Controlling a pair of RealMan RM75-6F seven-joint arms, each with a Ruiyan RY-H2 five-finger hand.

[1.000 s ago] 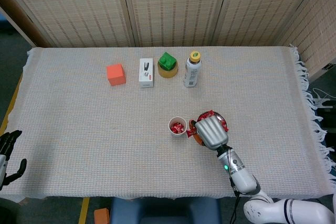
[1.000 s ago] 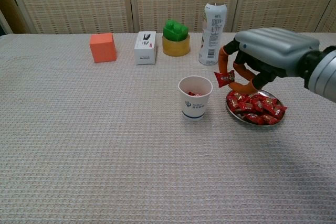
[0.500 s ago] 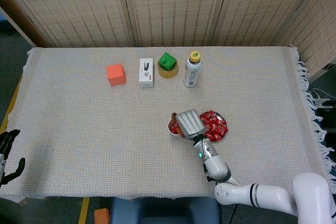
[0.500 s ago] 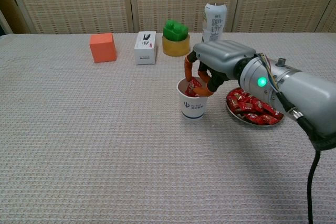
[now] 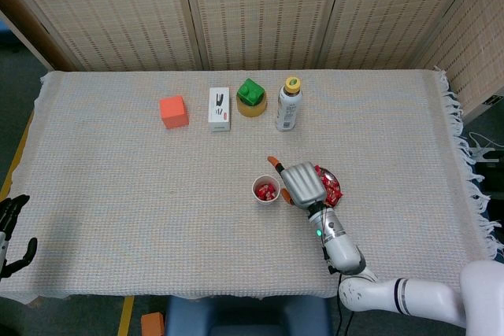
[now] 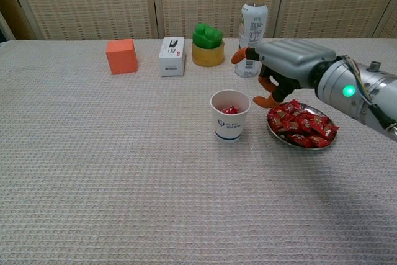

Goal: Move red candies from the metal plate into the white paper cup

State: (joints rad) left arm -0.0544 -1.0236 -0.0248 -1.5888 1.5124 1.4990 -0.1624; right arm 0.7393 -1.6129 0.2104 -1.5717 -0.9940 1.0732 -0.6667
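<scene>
A white paper cup (image 6: 229,115) (image 5: 265,190) stands mid-table with red candies (image 6: 230,110) inside it. Just right of it, a metal plate (image 6: 282,137) (image 5: 335,179) carries a heap of red candies (image 6: 302,126). My right hand (image 6: 282,67) (image 5: 302,183) hovers between the cup and the plate, above the plate's left edge, its orange-tipped fingers (image 6: 239,56) spread with nothing in them. My left hand (image 5: 11,227) hangs off the table's left edge, low in the head view, holding nothing that I can see.
Along the far side stand an orange cube (image 6: 121,56), a white box (image 6: 172,56), a green block on a yellow tape roll (image 6: 208,46) and a yellow-capped bottle (image 6: 252,31). The bottle is right behind my right hand.
My right hand carried a red candy left from the plate to the cup, let it go into the cup, and has drawn back right with its fingers spread.
</scene>
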